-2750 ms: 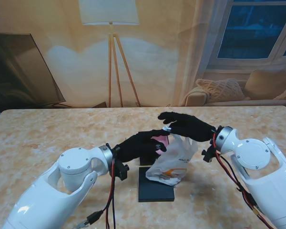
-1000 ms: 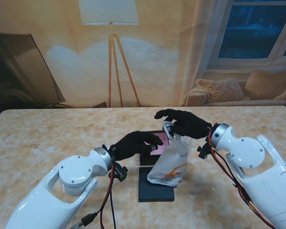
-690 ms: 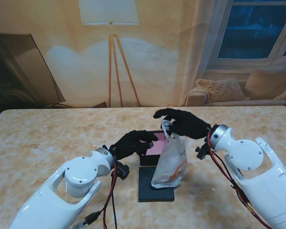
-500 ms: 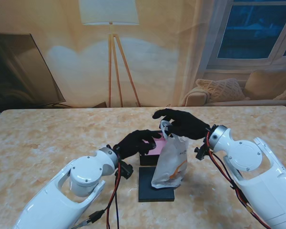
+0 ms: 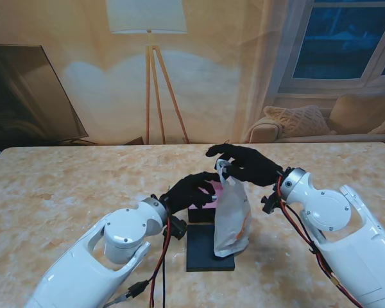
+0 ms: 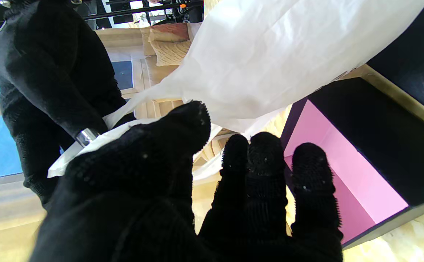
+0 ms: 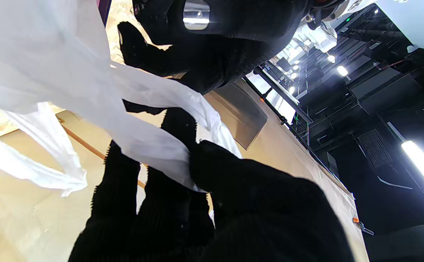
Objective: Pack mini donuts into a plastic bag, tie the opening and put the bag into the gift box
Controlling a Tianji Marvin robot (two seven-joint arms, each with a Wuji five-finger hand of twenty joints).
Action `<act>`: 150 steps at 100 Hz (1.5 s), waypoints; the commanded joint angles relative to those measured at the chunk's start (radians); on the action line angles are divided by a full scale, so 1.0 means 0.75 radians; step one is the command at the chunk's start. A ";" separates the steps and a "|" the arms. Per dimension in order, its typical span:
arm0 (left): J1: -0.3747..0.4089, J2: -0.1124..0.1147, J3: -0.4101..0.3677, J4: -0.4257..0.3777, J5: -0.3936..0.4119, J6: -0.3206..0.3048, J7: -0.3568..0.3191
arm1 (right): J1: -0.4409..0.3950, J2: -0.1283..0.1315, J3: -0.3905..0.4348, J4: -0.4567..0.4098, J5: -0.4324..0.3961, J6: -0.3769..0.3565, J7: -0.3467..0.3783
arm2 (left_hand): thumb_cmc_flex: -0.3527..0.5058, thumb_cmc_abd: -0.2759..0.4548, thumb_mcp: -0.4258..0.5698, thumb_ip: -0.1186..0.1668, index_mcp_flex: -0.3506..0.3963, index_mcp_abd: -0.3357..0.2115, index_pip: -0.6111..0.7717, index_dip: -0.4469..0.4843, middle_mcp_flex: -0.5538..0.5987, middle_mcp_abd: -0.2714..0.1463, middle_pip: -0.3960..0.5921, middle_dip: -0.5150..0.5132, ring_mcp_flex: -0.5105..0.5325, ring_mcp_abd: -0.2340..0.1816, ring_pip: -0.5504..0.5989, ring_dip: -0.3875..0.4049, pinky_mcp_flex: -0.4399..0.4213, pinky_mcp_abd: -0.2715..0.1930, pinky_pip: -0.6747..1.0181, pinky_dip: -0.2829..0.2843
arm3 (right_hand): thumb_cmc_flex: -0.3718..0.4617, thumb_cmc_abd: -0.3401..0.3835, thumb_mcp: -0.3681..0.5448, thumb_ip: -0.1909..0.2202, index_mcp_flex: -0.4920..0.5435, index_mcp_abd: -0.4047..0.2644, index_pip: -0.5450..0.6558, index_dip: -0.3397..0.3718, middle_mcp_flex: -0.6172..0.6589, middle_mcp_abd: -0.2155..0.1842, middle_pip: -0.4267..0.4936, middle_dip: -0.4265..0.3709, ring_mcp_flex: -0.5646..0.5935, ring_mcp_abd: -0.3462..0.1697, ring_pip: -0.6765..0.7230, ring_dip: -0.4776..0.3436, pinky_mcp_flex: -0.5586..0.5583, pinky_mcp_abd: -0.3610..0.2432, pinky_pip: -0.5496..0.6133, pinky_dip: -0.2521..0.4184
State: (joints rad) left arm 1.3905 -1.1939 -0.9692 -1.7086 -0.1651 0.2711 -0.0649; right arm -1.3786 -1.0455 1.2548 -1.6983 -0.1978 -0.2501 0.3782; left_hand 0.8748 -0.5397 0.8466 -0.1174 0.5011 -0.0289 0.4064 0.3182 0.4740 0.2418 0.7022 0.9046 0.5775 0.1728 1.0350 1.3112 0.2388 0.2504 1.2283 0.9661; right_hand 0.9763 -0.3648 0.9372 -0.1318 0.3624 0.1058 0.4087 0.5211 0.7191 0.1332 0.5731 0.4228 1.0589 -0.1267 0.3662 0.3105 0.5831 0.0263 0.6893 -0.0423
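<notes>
The white plastic bag point(image 5: 232, 218) with orange print hangs upright, its bottom resting on the black box lid point(image 5: 202, 253). My right hand point(image 5: 247, 165) is shut on the bag's twisted top, pinching a handle strip point(image 7: 161, 149) between thumb and fingers. My left hand point(image 5: 191, 188) reaches in beside that top with its fingers point(image 6: 266, 163) apart from the thumb; a strip of the bag point(image 6: 103, 140) lies across the thumb. Just behind the bag stands the open gift box point(image 5: 206, 199) with its pink inside point(image 6: 335, 174). The bag hides any donuts.
The lid lies flat on the marble table point(image 5: 64, 186), nearer to me than the box. Both forearms come in low from the near corners. A floor lamp, a sofa and a window stand beyond the far edge.
My right hand still holds the bag upright over the lid. My left hand has moved down and right, close to the bag's top.
</notes>
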 commanded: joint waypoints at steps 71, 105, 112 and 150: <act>0.004 -0.029 0.006 -0.037 -0.086 0.085 0.009 | -0.020 -0.022 -0.007 0.007 -0.060 -0.023 -0.062 | -0.038 -0.243 0.005 -0.202 0.165 -0.041 0.710 0.371 -0.020 -0.030 0.108 0.167 -0.015 -0.019 0.111 0.114 -0.054 -0.013 -0.038 0.019 | 0.045 0.090 -0.045 0.068 -0.014 -0.048 0.016 -0.010 -0.034 -0.048 -0.043 -0.044 -0.050 -0.029 -0.040 -0.083 -0.043 -0.047 -0.143 0.033; -0.001 -0.022 0.008 -0.051 -0.055 0.077 -0.002 | -0.035 -0.022 0.002 0.004 -0.048 -0.038 -0.064 | 0.005 -0.146 -0.195 -0.184 0.165 0.009 1.132 0.644 0.027 -0.037 0.078 0.123 0.006 0.024 0.089 0.079 -0.053 0.012 -0.046 0.016 | 0.040 0.098 -0.060 0.077 -0.030 -0.064 0.033 -0.001 -0.073 -0.061 -0.053 -0.068 -0.083 -0.033 -0.073 -0.110 -0.038 -0.062 -0.133 0.032; 0.002 -0.020 0.001 -0.061 -0.057 0.093 -0.005 | -0.041 -0.022 0.007 0.001 -0.052 -0.043 -0.067 | 0.047 0.012 -0.374 -0.142 0.155 0.046 1.177 0.744 0.075 -0.063 0.060 0.084 0.027 0.045 0.084 0.058 -0.046 0.021 -0.039 0.020 | 0.034 0.093 -0.064 0.077 -0.030 -0.065 0.036 0.000 -0.077 -0.060 -0.053 -0.072 -0.084 -0.024 -0.076 -0.112 -0.038 -0.067 -0.133 0.032; -0.018 0.014 -0.030 -0.080 -0.024 0.079 -0.105 | -0.070 -0.012 0.053 -0.009 0.005 -0.043 -0.013 | 0.515 0.448 -1.180 0.025 0.081 0.127 1.060 0.940 0.308 -0.105 -0.049 0.222 0.111 0.101 0.090 0.005 -0.009 0.055 -0.009 0.011 | -0.300 0.028 -0.194 0.085 -0.057 -0.045 -0.054 0.009 -0.216 0.001 -0.127 -0.072 -0.256 0.125 -0.115 -0.087 -0.196 0.083 0.020 0.086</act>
State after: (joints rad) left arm 1.3839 -1.1929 -0.9820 -1.7516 -0.1686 0.3357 -0.1134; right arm -1.4180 -1.0550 1.2898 -1.6986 -0.2140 -0.2822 0.3451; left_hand 1.2040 -0.2756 -0.0069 -0.1425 0.5597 0.0612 1.1874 0.9989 0.6841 0.1859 0.6655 1.0569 0.6581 0.2395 1.0946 1.3215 0.2489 0.2869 1.2061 0.9677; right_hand 0.8030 -0.3340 0.8261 -0.0983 0.3408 0.0924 0.3980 0.5209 0.6084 0.1236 0.5063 0.3702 0.8964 -0.0421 0.3007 0.2465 0.4747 0.0769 0.6630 -0.0056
